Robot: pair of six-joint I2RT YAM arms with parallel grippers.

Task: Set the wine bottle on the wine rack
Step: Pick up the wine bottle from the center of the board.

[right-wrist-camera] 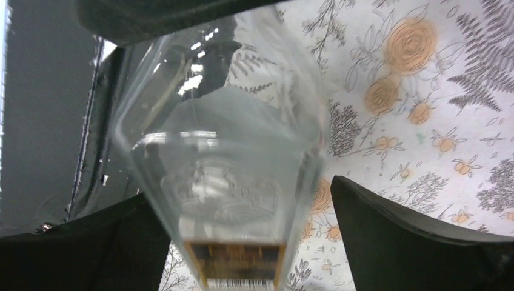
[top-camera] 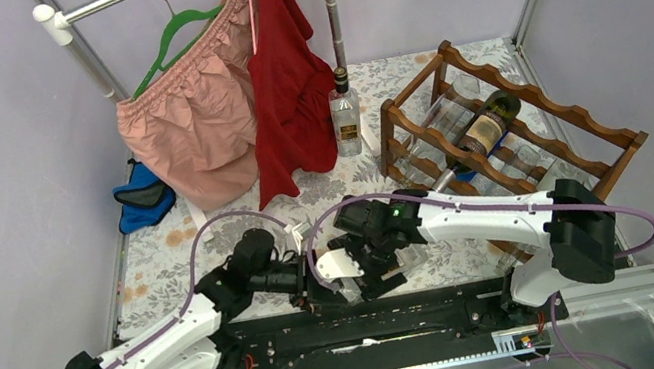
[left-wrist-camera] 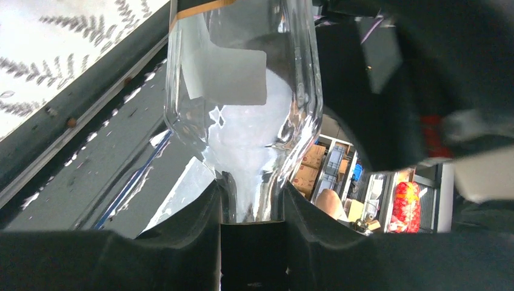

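A clear glass wine bottle (top-camera: pixel 341 266) with a white label hangs low over the table's near edge, between the two grippers. My left gripper (left-wrist-camera: pixel 251 206) is shut on its thin neck, and the bottle's (left-wrist-camera: pixel 242 91) body stretches away from the fingers (left-wrist-camera: pixel 194 224). My right gripper (right-wrist-camera: pixel 248 242) is open around the bottle's (right-wrist-camera: pixel 224 176) wide body. Its right finger (right-wrist-camera: pixel 400 236) stands clear of the glass, with the floral cloth showing in the gap. The reddish-brown wine rack (top-camera: pixel 586 123) stands at the back right, apart from both grippers (top-camera: pixel 306 288) (top-camera: pixel 375 259).
A dark bottle (top-camera: pixel 488 128) lies on the rack's top tier, with clear glass below it. A clear bottle (top-camera: pixel 345 115) stands upright left of the rack. A pink skirt (top-camera: pixel 187 133) and a red garment (top-camera: pixel 286 90) hang from a rail at the back. A blue item (top-camera: pixel 142 195) lies at the far left.
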